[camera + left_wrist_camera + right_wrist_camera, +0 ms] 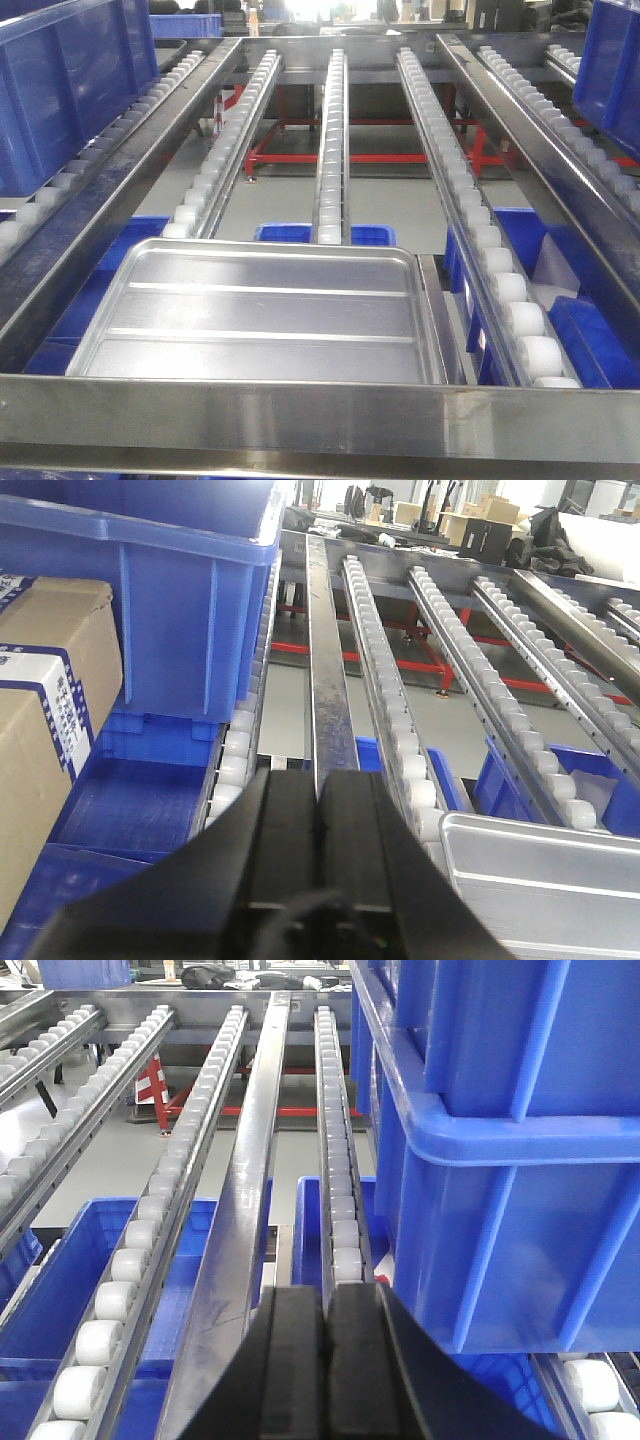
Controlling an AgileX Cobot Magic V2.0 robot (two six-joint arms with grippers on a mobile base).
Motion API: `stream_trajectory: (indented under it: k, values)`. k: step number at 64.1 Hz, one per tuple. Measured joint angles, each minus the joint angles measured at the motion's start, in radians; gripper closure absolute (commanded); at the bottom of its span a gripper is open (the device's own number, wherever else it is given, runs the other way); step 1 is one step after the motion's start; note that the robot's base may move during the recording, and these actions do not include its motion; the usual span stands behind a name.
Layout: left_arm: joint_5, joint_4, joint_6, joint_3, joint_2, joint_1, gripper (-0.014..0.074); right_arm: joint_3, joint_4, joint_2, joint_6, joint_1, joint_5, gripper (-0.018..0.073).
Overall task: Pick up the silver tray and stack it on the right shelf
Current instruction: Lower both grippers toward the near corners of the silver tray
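The silver tray (260, 315), shiny with two long ridges, lies flat on a steel-framed roller shelf (330, 150), just behind its flat front crossbar (320, 415). No screws show on that bar, so I cannot tell whether this is the right shelf. In the left wrist view the tray's corner (550, 880) sits low at the right, with my left gripper (318, 780) shut and empty to its left, apart from it. My right gripper (327, 1292) is also shut and empty, above a steel rail; the tray is out of that view. Neither gripper shows in the front view.
Blue bins stand on the neighbouring racks at left (60, 80) and right (615, 60). A cardboard box (40, 710) sits by the left bin (190, 600). A tall blue bin (500, 1160) is close to my right gripper. More blue bins (320, 233) lie below the rollers.
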Motion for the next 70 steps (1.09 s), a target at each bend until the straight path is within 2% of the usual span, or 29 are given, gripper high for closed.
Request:
stream_trajectory:
  k: [37,50,61,70]
  values:
    - [0.0,0.0,0.0,0.0,0.0,0.0,0.0689,0.0,0.0,0.0,0.0,0.0,0.0,0.0503]
    - [-0.008,0.0,0.0,0.0,0.0,0.0,0.0689,0.0,0.0,0.0,0.0,0.0,-0.061,0.0503]
    - [-0.076,0.0,0.0,0.002,0.0,0.0,0.0689,0.0,0.0,0.0,0.0,0.0,-0.096,0.0503]
    - [-0.197,0.0,0.0,-0.002,0.0,0.0,0.0689,-0.03,0.0,0.0,0.0,0.0,-0.14,0.0503]
